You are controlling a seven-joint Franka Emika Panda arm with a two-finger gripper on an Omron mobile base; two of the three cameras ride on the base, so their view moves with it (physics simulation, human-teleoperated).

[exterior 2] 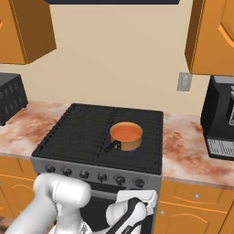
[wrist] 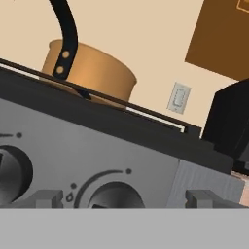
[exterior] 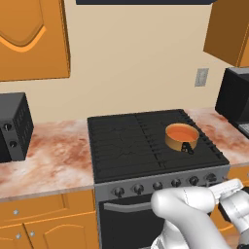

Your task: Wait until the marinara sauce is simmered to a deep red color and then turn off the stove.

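We see the end effector (wrist: 124, 198) released, fingers spread wide, low before the stove (exterior: 146, 141) front panel | a knob (wrist: 109, 197) sits just between its tips | above, the saucepan (exterior 2: 126, 135) stands on the right front grate | marinara sauce (exterior: 182, 132) inside looks orange-red | marbled worktop (exterior: 48, 155) flanks the stove.

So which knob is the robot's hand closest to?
The knob at the right end of the stove row, below the pan. It sits between the open tool tips; the others lie further left.
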